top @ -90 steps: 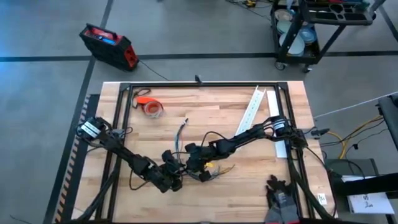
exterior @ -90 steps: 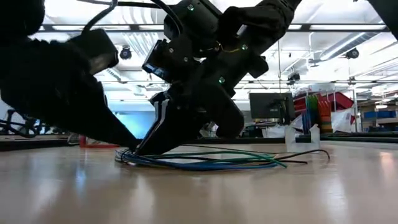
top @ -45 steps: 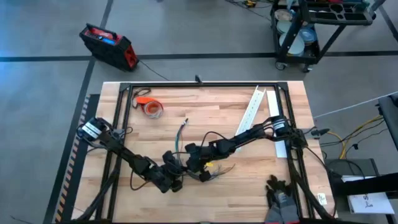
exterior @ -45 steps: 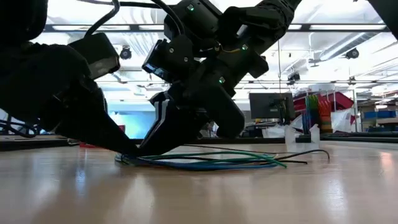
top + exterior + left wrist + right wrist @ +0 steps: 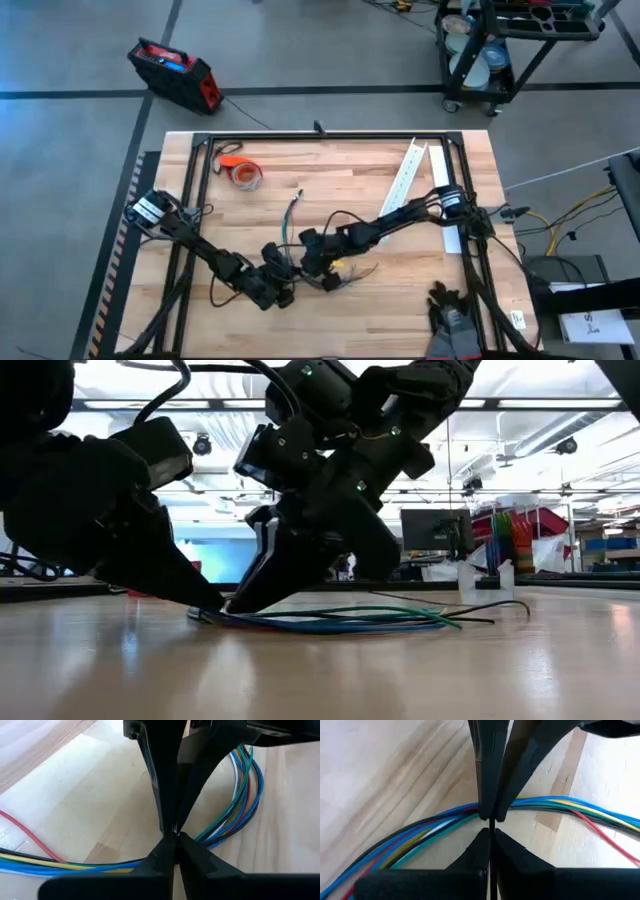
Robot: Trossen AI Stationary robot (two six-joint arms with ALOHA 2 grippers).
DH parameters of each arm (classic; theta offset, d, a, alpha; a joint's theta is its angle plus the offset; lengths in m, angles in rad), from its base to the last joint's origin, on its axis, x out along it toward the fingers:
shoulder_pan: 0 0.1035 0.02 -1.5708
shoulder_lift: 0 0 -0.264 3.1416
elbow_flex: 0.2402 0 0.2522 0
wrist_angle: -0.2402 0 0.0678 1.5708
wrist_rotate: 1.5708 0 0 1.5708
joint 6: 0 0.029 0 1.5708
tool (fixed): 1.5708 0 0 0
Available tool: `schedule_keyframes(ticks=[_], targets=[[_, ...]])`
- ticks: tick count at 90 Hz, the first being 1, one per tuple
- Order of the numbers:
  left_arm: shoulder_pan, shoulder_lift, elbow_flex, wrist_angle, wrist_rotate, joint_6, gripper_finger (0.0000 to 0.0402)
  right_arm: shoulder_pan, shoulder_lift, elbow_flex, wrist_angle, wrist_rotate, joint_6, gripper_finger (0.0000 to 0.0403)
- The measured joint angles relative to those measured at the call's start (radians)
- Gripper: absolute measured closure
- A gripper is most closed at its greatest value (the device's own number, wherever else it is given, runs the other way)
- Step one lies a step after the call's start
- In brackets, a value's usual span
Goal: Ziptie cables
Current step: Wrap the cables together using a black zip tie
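Low in the centre of the high view, my two grippers meet tip to tip over the cables: the left gripper and the right gripper, each with both fingers pressed together. Between the touching tips runs one thin dark strip, the ziptie; which pair grips it I cannot tell. One orange tape roll lies upper left.
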Motion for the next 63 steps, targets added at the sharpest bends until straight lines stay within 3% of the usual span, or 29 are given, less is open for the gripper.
schedule_keyframes(ticks=[18,43,63], targets=[[0.0,0.0,0.0,-0.006,0.005,-0.002,0.0401,0.001,-0.034,0.0,-0.104,0.037,-0.014,0.0402],[-0.001,0.0,-0.002,-0.011,0.009,-0.002,0.0401,0.002,-0.036,-0.001,-0.11,0.039,-0.005,0.0399],[0.0,-0.001,-0.002,-0.011,0.007,0.049,0.0401,-0.026,-0.019,0.019,-0.053,-0.078,0.086,0.033]])
